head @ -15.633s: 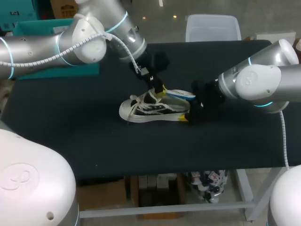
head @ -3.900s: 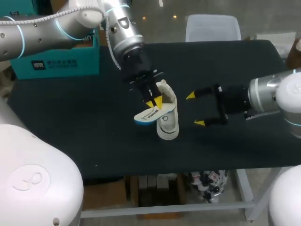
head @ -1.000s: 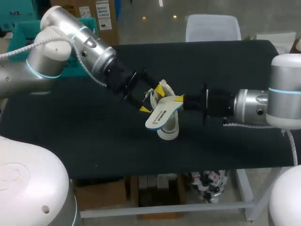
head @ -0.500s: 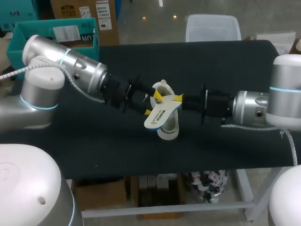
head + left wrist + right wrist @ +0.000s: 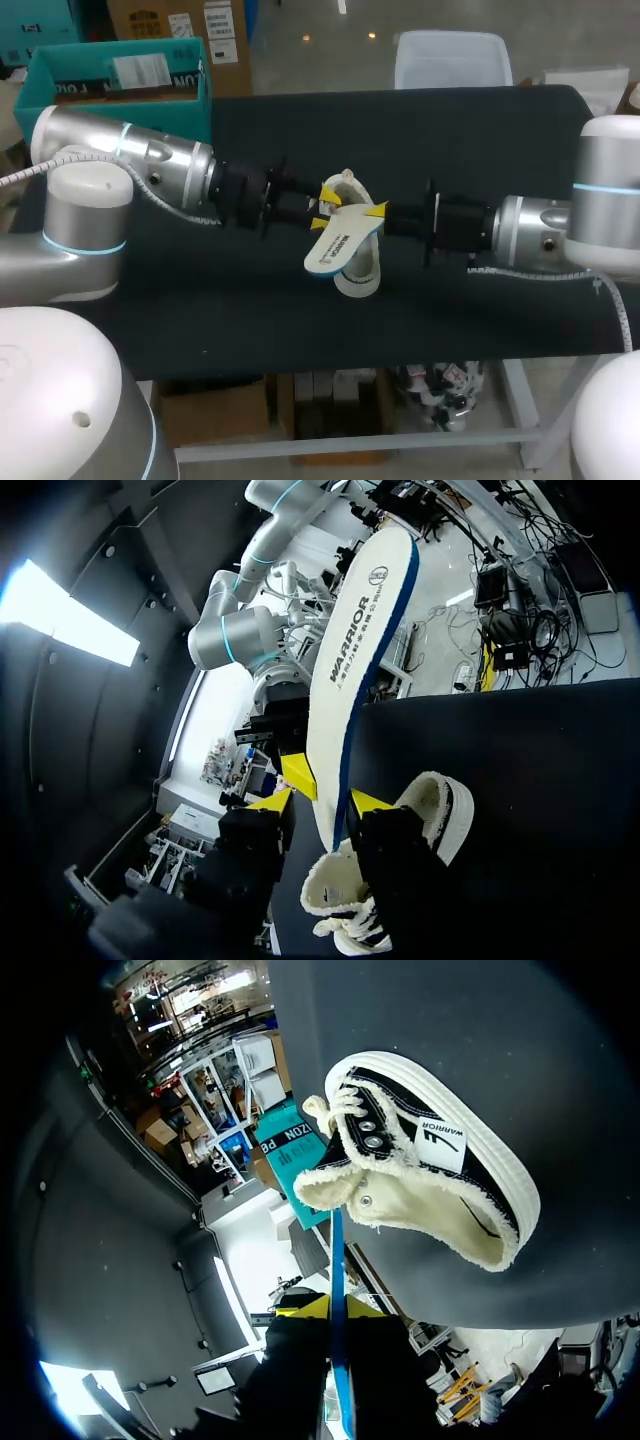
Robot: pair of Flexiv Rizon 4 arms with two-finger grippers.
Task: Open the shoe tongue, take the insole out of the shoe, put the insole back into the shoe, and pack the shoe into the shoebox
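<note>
Head view has the insole point(image 5: 338, 246) out of the shoe point(image 5: 358, 275) and up in the air, hanging right over it with both arms meeting at the middle of the counter point(image 5: 480, 140). The right gripper point(image 5: 376, 212) is clamped on one end of the insole; its wrist view shows the insole edge-on, pinched between the yellow tips. The left gripper point(image 5: 322, 208) is up against the same insole from the other side, but honestly can't tell if it's actually squeezing it or just straddling it. The shoe sits on the counter below, and the right wrist view shows its fuzzy-lined opening gaping toward that gripper. The teal shoebox point(image 5: 70, 85) is off at the far left corner, well apart from all this.

So this looks like the take-out step done, and a handoff or regrip before the insole goes back in. The next move probably needs one solid grip, then lining the insole's free end up with the opening and sliding it in without shoving the shoe around.
</note>
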